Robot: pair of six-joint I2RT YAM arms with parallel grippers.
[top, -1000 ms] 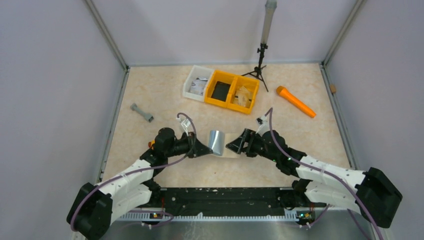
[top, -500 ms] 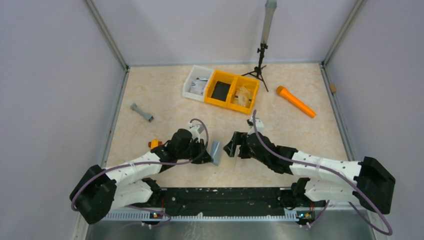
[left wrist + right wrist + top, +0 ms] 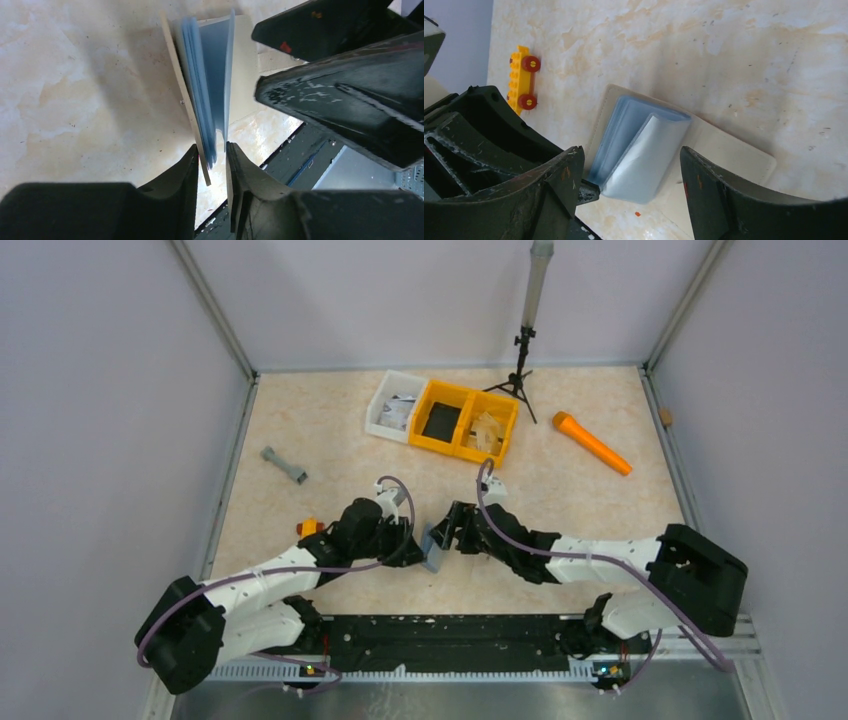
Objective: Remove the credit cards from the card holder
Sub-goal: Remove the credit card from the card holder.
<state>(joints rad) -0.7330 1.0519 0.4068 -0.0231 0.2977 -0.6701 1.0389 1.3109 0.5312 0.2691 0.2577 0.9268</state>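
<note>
Beige tabletop [image 3: 320, 430] | left gripper [image 3: 212, 159] narrow around card holder [image 3: 644, 145] sleeves, grip unclear | right gripper [image 3: 631, 162] wide apart, empty | holder open, long axis roughly 12-6 o'clock

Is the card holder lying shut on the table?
No, the card holder is open, its blue sleeves fanned up off the tan cover.

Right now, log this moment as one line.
left gripper: straddling edge of card holder, grip unclear | right gripper: open over plastic sleeves | holder: spread open
</note>
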